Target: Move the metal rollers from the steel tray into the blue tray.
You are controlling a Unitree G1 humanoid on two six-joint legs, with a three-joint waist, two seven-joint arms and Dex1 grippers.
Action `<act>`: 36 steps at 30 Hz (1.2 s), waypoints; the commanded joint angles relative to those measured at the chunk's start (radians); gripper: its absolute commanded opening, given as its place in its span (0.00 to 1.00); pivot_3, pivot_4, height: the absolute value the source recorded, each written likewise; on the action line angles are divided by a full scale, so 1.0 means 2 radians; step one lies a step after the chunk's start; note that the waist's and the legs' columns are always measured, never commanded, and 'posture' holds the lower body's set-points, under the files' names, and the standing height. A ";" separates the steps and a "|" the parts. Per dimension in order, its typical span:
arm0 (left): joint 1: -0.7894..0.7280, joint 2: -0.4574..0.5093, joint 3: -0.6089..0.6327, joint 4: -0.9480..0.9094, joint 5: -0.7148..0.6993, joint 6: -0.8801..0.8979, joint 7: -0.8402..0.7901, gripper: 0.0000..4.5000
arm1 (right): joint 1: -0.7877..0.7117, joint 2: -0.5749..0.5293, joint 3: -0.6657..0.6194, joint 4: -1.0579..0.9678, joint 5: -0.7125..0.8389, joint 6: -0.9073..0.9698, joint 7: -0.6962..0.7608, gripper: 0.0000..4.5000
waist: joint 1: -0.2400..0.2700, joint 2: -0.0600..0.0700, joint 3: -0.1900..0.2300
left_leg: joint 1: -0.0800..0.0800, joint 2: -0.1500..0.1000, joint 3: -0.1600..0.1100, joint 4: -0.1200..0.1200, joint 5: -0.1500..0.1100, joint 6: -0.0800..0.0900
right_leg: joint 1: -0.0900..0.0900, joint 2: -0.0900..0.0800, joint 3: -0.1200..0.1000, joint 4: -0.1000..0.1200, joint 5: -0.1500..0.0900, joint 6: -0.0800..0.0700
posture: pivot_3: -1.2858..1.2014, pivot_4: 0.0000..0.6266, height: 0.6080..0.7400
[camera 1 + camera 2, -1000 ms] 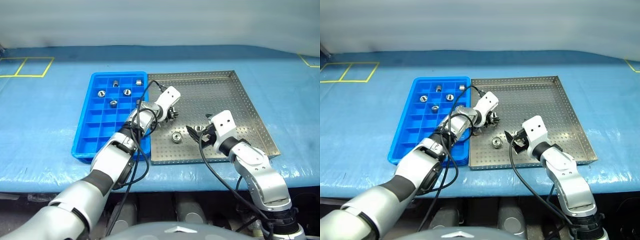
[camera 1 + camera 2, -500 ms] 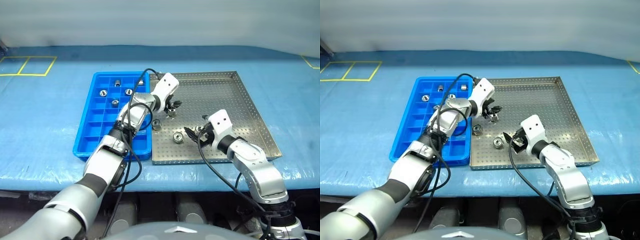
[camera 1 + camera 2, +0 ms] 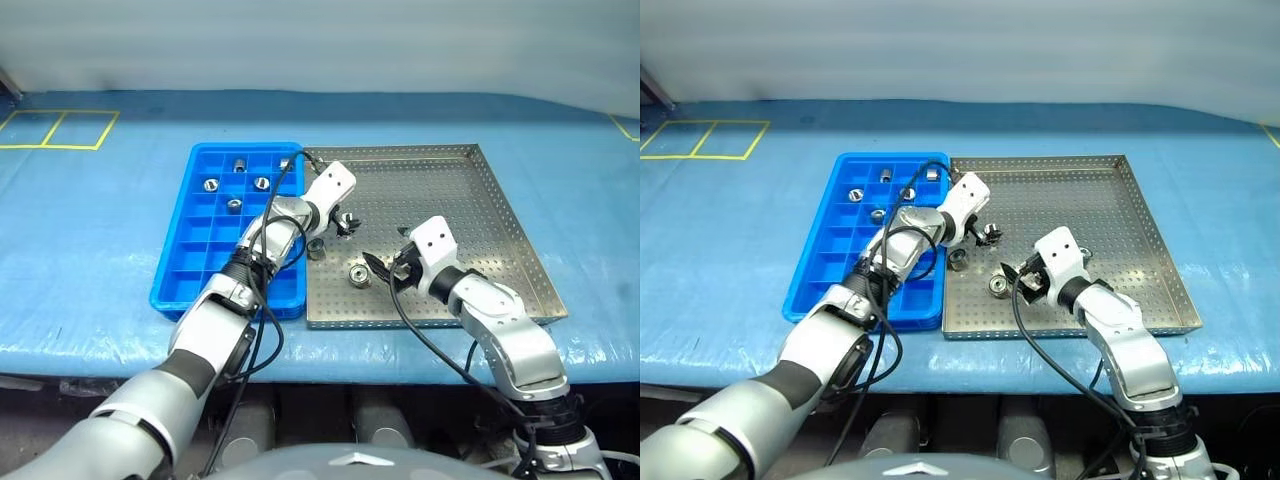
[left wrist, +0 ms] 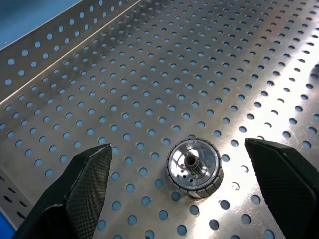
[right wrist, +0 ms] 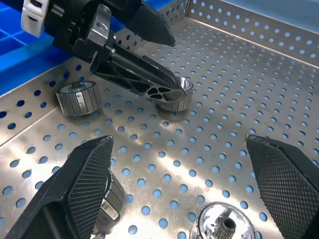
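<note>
The steel tray (image 3: 500, 215) is showing brushed grey metal with a perforated floor and a dull sheen. The metal rollers (image 4: 194, 168) are reflecting light as polished silver with ribbed sides. The blue tray (image 3: 185, 265) is appearing as smooth, glossy moulded plastic. The gripper fingers (image 5: 79, 191) are presenting matt black pads with fine cross-hatching. A wrinkled blue plastic sheet is covering the worktop (image 3: 90, 230).

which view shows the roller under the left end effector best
The left wrist view: the roller lies close up on the steel tray between the open fingers. The head views show it tiny; the right wrist view half hides it.
</note>
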 commanded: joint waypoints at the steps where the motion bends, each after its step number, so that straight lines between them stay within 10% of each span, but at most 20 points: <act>1: -0.033 -0.014 0.012 0.030 0.002 -0.009 0.027 0.99 | 0.004 0.003 -0.010 -0.022 -0.001 -0.010 -0.006 1.00 | 0.000 0.000 0.000 | 0.000 0.000 0.000 0.000 0.000 0.000 | 0.000 0.000 0.000 0.000 0.000 0.000 | 0.46 0.24 1.00; 11: -0.054 -0.032 0.013 0.092 0.001 0.012 0.009 0.99 | 0.009 0.000 -0.019 -0.032 -0.001 -0.008 -0.015 1.00 | -0.009 0.000 0.000 | 0.000 0.000 0.000 0.000 0.000 0.000 | 0.000 0.000 0.000 0.000 0.000 0.000 | 0.45 0.24 1.00; 21: -0.050 -0.029 0.022 0.085 -0.003 0.017 0.012 0.37 | 0.001 0.005 -0.012 -0.025 -0.005 -0.009 -0.020 1.00 | -0.010 0.000 0.000 | 0.000 0.000 0.000 0.000 0.000 0.000 | 0.000 0.000 0.000 0.000 0.000 0.000 | 0.46 0.24 1.00; 36: -0.006 0.015 0.034 -0.095 -0.046 0.060 -0.060 0.37 | 0.010 0.003 -0.008 -0.024 -0.002 -0.009 -0.001 1.00 | -0.012 0.000 0.000 | 0.000 0.000 0.000 0.000 0.000 0.000 | 0.000 0.000 0.000 0.001 0.000 0.000 | 0.46 0.24 1.00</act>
